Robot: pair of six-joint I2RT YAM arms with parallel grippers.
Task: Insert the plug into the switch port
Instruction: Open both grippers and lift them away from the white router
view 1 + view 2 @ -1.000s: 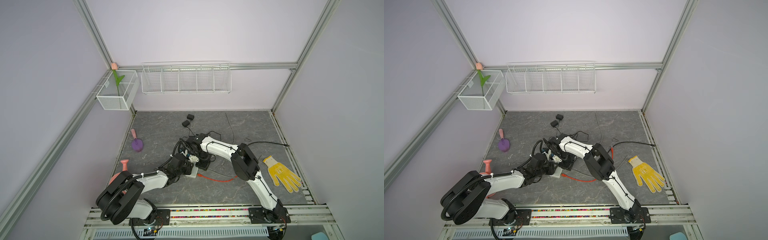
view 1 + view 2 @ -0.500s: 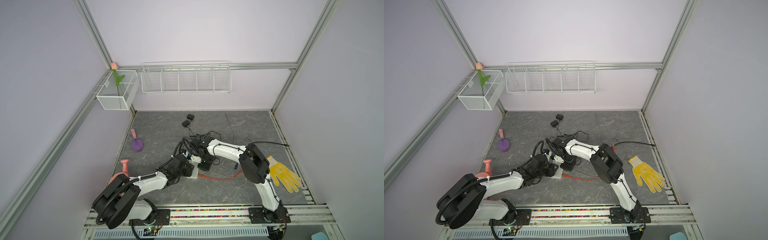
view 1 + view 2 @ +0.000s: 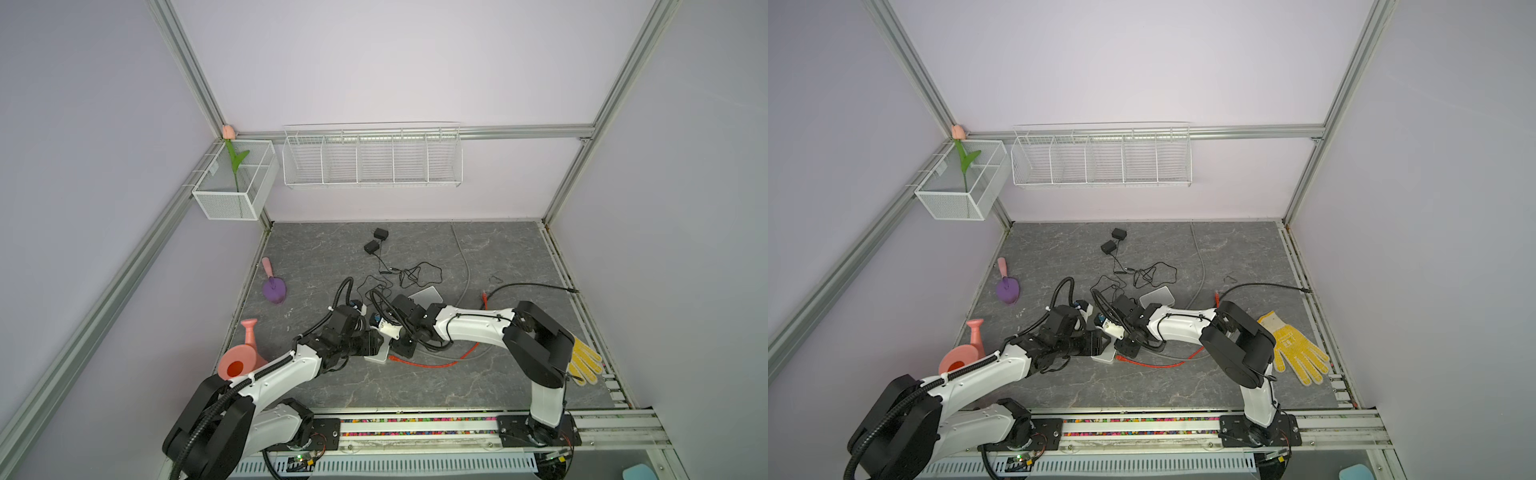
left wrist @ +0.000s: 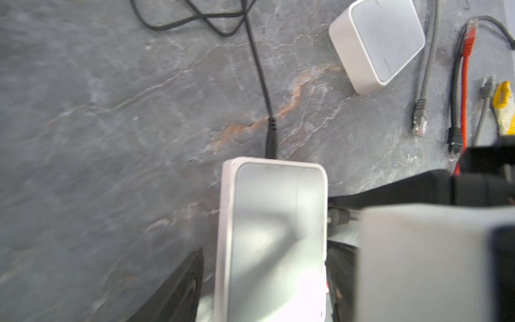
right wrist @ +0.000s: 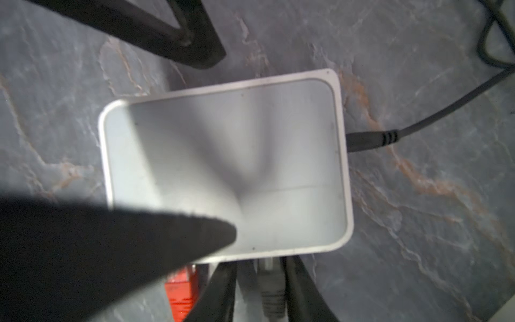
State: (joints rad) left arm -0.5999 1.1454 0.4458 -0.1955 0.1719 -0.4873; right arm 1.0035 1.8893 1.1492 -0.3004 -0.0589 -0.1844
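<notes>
While the mesh basket (image 3: 226, 205) holds a tulip (image 3: 228, 132), both arms' jaws stand apart at the switch (image 4: 276, 237).

I'm seeing the switch (image 3: 377, 358) lying on the table (image 3: 332, 249) near the front middle, with a plug (image 5: 271, 290) sitting against one edge and a cable (image 3: 428, 365) trailing off to its right. A box (image 3: 424, 296) is lying just behind it, and adapters (image 3: 376, 242) are lying further back. A glove (image 3: 584, 361) is lying far right. A can (image 3: 241, 360) and a scoop (image 3: 273, 289) are sitting left.
</notes>
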